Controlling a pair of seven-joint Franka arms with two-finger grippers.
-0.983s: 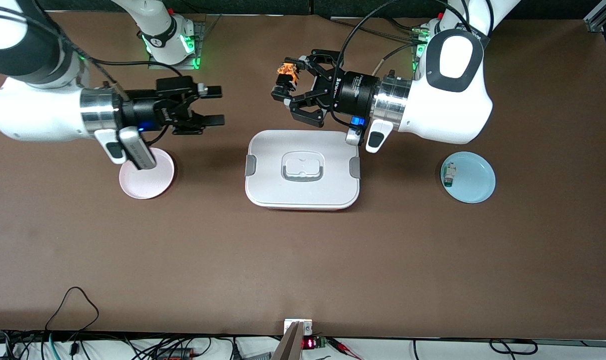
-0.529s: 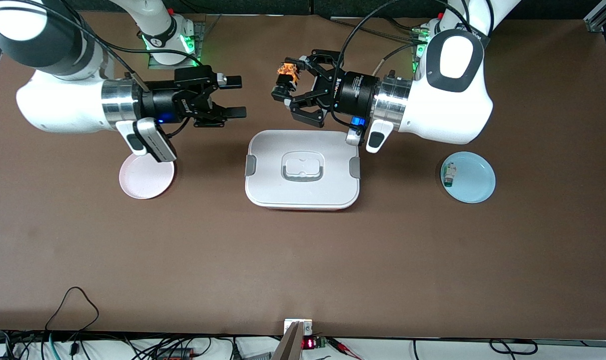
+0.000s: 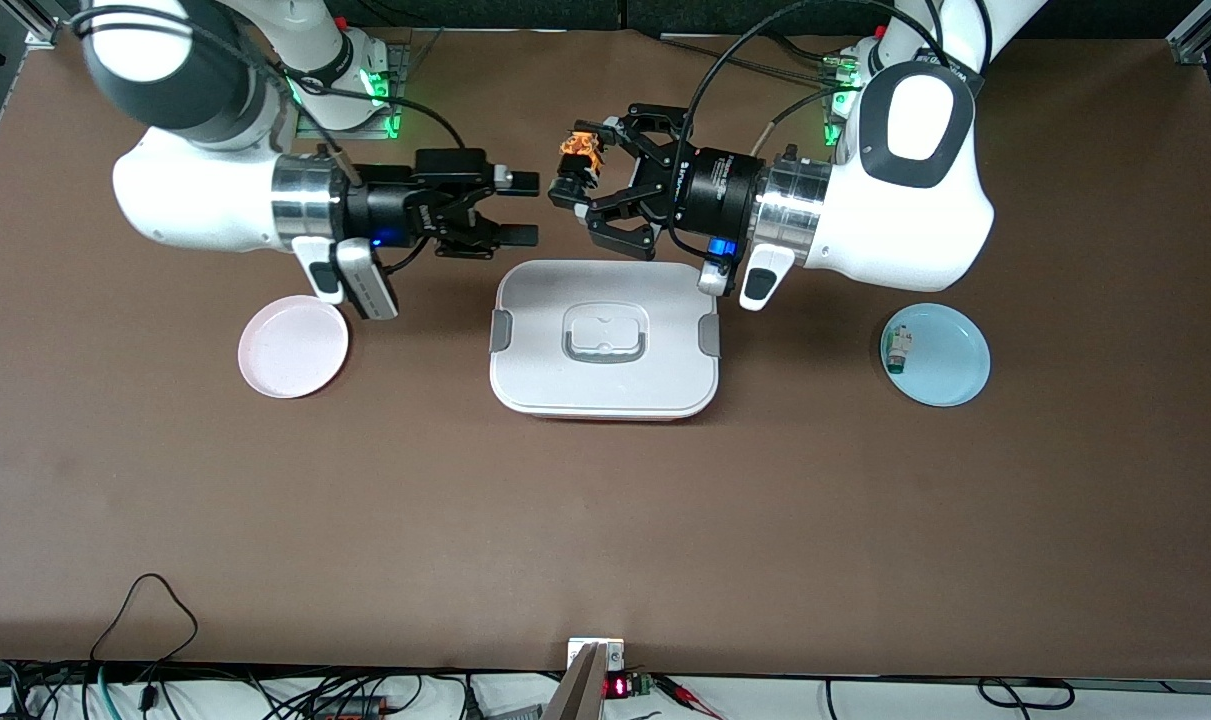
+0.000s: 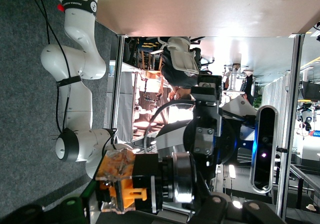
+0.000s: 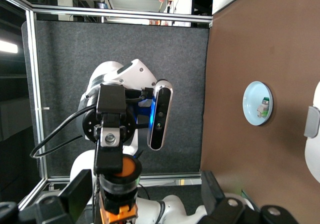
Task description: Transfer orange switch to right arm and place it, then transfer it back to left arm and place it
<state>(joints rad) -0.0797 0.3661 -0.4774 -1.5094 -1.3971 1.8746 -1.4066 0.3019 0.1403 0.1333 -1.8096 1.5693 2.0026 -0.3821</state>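
Brown table [image 3: 605, 520]: box [image 3: 605, 385], two plates [image 3: 293, 360]

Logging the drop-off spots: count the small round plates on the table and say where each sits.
2. A pink plate lies toward the right arm's end of the table; a blue plate, holding a small white switch, lies toward the left arm's end. None seems hidden.

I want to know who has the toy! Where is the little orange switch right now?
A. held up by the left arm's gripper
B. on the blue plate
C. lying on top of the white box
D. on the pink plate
A: the orange switch sits pinched in the left gripper, up in the air above the table, while the open right gripper faces it.
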